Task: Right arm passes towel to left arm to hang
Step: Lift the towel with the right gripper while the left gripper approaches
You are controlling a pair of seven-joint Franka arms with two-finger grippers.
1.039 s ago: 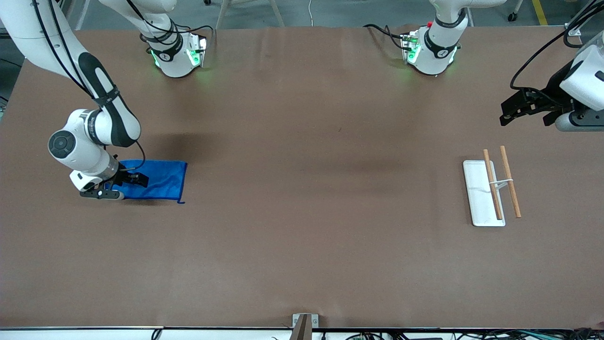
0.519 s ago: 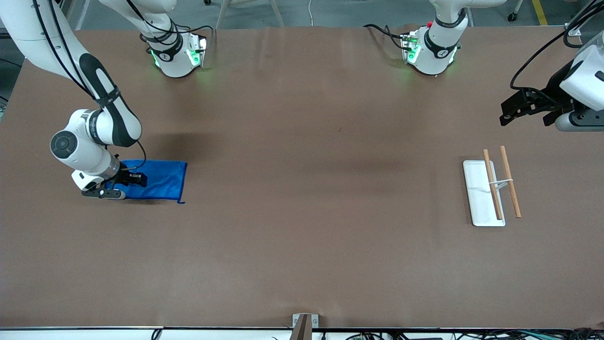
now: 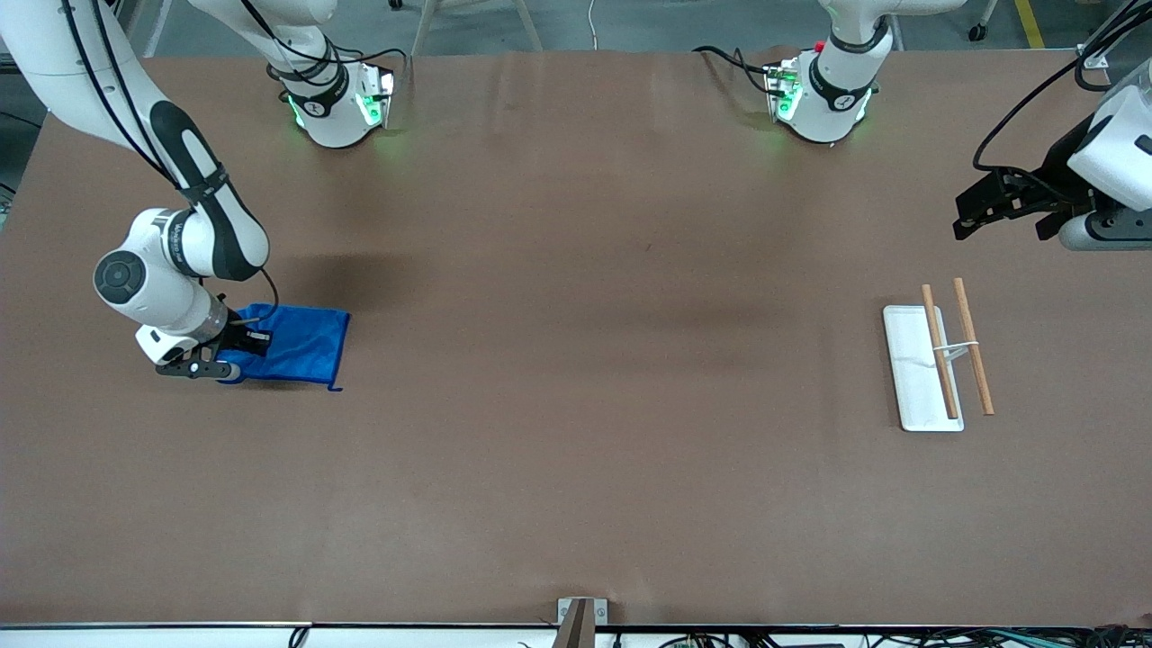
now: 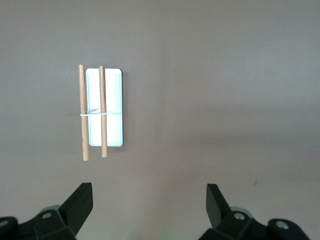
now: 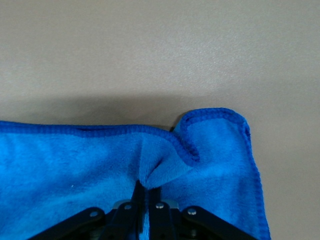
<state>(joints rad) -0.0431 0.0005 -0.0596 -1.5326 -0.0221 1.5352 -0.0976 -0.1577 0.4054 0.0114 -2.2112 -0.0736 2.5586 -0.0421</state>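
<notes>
right gripper (image 3: 241, 346) pinches a fold of the blue towel (image 3: 301, 346) on the table, ready to lift; left gripper (image 4: 150, 205) waits wide open above the rack (image 4: 104, 107).

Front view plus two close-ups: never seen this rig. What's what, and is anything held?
Two robot arms are bolted along one table edge. The wide picture comes from a high camera facing them; each close-up comes from a camera on one arm's wrist. At the right arm's end of the table, the right pincer has pinched shut on a fold of the blue towel, which mostly lies on the table. The left arm waits, its left pincer open in the air near the white tray carrying two wooden rods.
</notes>
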